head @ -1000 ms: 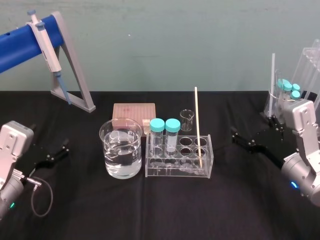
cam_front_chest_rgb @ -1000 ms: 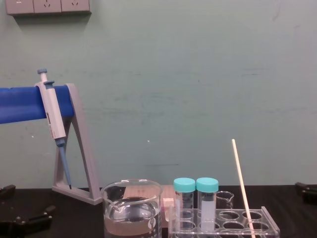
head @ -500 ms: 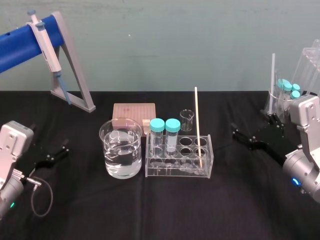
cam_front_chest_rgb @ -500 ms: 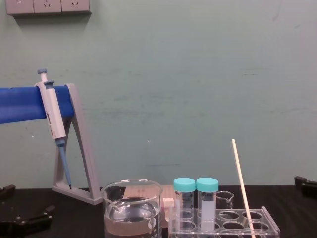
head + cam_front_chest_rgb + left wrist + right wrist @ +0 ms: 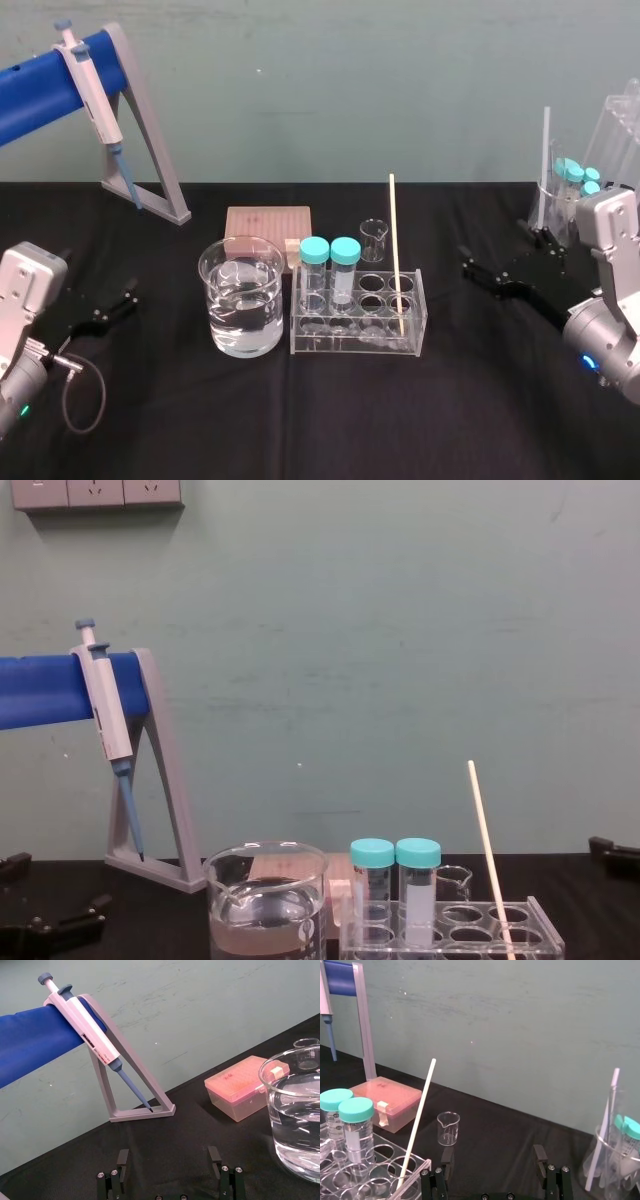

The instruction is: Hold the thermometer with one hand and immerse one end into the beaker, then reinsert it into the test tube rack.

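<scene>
The thermometer point(image 5: 394, 250) is a thin cream rod standing tilted in a right-hand hole of the clear test tube rack point(image 5: 412, 332). It also shows in the chest view point(image 5: 487, 850) and in the right wrist view point(image 5: 418, 1120). The beaker point(image 5: 241, 298), holding clear water, stands just left of the rack. My right gripper point(image 5: 495, 246) hovers open to the right of the rack, apart from it, with nothing between its fingers point(image 5: 539, 1156). My left gripper point(image 5: 98, 280) rests open near the table's left side, its fingers point(image 5: 122, 1160) holding nothing.
Two teal-capped tubes point(image 5: 330, 262) stand in the rack's left holes. Behind are a pink tip box point(image 5: 268, 224) and a tiny glass beaker point(image 5: 373, 240). A pipette point(image 5: 90, 85) hangs on a blue-and-grey stand at the back left. A glass with capped tubes point(image 5: 572, 190) is at the far right.
My right gripper has edged slightly left toward the rack. The left gripper, thermometer, beaker and rack have not moved.
</scene>
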Tool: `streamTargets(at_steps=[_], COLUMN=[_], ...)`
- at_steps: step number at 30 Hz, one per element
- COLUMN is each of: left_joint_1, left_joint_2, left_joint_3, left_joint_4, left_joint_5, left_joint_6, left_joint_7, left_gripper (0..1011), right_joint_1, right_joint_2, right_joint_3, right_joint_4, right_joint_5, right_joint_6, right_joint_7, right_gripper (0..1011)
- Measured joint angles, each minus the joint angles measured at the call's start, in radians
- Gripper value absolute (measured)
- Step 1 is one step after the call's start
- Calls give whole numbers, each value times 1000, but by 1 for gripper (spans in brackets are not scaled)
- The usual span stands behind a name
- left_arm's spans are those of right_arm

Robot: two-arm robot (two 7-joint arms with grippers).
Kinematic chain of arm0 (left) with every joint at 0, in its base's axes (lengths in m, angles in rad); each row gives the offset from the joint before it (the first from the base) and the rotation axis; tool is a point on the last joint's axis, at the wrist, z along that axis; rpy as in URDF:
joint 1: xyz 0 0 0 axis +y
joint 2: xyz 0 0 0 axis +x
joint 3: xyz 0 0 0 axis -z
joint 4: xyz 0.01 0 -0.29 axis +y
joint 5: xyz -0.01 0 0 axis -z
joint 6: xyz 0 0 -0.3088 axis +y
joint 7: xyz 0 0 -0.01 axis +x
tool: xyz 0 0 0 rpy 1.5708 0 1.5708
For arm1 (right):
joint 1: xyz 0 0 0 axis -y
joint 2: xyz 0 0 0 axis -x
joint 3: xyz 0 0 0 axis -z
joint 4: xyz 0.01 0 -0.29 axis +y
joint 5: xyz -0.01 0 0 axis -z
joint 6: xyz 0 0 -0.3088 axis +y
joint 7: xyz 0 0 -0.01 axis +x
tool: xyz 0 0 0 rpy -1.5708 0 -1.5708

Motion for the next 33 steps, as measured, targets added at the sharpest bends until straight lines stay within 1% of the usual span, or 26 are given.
streamTargets(at_steps=[5, 6, 8, 9, 10, 11, 15, 16, 17, 18, 19, 21, 22, 23, 24, 26, 27, 30, 33], left_joint_1=[0, 0, 0, 0, 0, 0, 0, 0, 0, 0, 0, 0, 0, 0, 0, 0, 0, 0, 0], left_joint_2=[0, 0, 0, 0, 0, 0, 0, 0, 0, 0, 0, 0, 0, 0, 0, 0, 0, 0, 0], left_joint_3=[0, 0, 0, 0, 0, 0, 0, 0, 0, 0, 0, 0, 0, 0, 0, 0, 0, 0, 0], left_joint_4=[0, 0, 0, 0, 0, 0, 0, 0, 0, 0, 0, 0, 0, 0, 0, 0, 0, 0, 0], left_joint_5=[0, 0, 0, 0, 0, 0, 0, 0, 0, 0, 0, 0, 0, 0, 0, 0, 0, 0, 0], left_joint_6=[0, 0, 0, 0, 0, 0, 0, 0, 0, 0, 0, 0, 0, 0, 0, 0, 0, 0, 0], left_joint_7=[0, 0, 0, 0, 0, 0, 0, 0, 0, 0, 0, 0, 0, 0, 0, 0, 0, 0, 0], left_gripper=[1004, 1004, 1004, 1004, 1004, 1004, 1004, 1004, 1004, 1004, 1004, 1004, 1004, 1004, 1004, 1004, 1004, 1004, 1004], right_joint_1=[22, 36, 52, 68, 77, 94, 130, 148, 171, 171, 195, 221, 246, 259, 286, 315, 341, 379, 428], right_joint_2=[-14, -21, -28, -35, -37, -42, -48, -51, -56, -56, -62, -68, -75, -78, -86, -94, -100, -111, -122], right_joint_3=[8, 12, 16, 18, 19, 20, 21, 21, 22, 22, 22, 21, 17, 15, 9, 2, -6, -18, -39], right_joint_4=[-5, -5, -5, -4, -3, 0, 10, 17, 27, 27, 43, 63, 87, 98, 127, 160, 190, 237, 302], right_joint_5=[30, 49, 71, 93, 104, 126, 177, 203, 236, 236, 266, 294, 319, 328, 349, 367, 378, 391, 397], right_joint_6=[60, 93, 133, 169, 187, 219, 292, 332, 384, 384, 436, 483, 527, 544, 582, 614, 635, 654, 658], right_joint_7=[43, 62, 81, 98, 106, 119, 143, 155, 171, 171, 185, 199, 211, 215, 226, 237, 247, 258, 272], right_gripper=[1003, 1003, 1003, 1003, 1003, 1003, 1003, 1003, 1003, 1003, 1003, 1003, 1003, 1003, 1003, 1003, 1003, 1003, 1003])
